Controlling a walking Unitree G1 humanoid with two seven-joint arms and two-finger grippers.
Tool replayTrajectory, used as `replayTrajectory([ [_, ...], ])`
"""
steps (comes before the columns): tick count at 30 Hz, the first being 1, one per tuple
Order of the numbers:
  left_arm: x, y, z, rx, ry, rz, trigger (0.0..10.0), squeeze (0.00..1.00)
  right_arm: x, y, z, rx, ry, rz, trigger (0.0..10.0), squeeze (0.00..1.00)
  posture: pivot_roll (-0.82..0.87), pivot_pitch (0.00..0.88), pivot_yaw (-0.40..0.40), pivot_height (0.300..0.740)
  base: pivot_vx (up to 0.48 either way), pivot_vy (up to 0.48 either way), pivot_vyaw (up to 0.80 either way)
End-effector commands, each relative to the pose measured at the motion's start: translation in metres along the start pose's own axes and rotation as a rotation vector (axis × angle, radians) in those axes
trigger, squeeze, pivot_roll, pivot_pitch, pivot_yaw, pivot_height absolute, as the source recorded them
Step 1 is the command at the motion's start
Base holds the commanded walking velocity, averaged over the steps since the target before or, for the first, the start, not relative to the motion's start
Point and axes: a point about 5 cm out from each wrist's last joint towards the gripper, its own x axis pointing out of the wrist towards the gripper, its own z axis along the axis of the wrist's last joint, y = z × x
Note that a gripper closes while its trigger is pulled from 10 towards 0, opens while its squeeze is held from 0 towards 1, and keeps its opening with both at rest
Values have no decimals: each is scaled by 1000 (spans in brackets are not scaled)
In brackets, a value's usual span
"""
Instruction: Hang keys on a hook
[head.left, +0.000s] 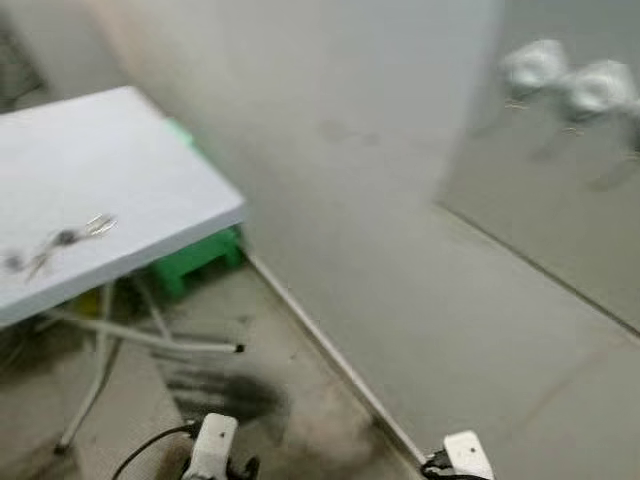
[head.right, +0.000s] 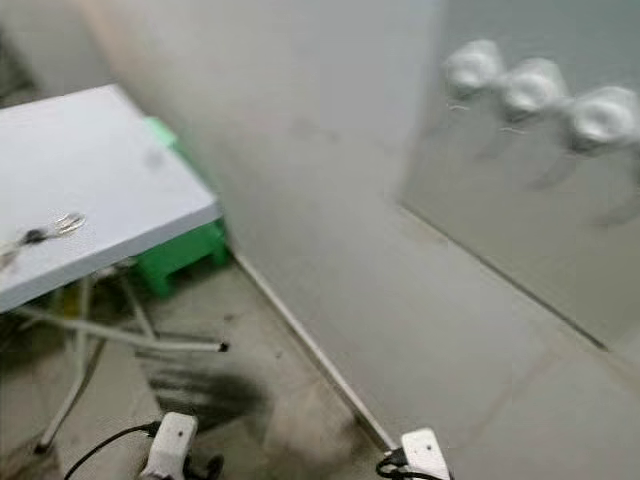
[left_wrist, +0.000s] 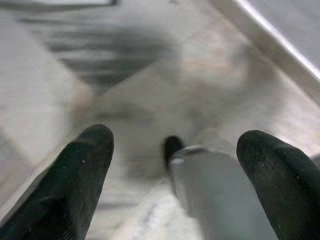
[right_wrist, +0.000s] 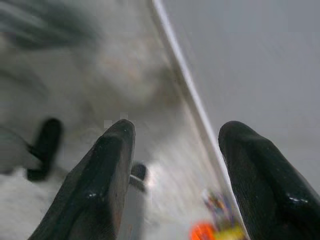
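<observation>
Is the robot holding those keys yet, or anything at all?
No, nothing is held. The left gripper and right gripper both hang open over the floor. The keys lie on the white table.

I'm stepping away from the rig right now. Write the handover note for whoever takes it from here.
Left gripper: open, empty, hanging low over the floor.
Right gripper: open, empty, hanging low by the wall's skirting.
Keys: lying on the white folding table, to the robot's left.
Hooks: round white ones on the wall, upper right, blurred.
Done: nothing.
Left: pick up keys, hang them on a hook.
</observation>
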Motion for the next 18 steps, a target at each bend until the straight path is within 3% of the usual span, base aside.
replayTrajectory([
  [1,2,-7,1,-3,-6,-16,10000,0,-4,-8,-9,5,34,-24,10000,0,-14,24,14,740,0,0,800],
  [13,4,-6,14,-18,-65,-21,10000,0,-3,-10,-5,5,13,-25,10000,0,-15,31,14,740,0,0,800],
  [18,6,-4,65,-46,-302,-58,10000,0,1,-16,24,53,-146,-21,10000,0,-16,45,12,740,0,0,800],
])
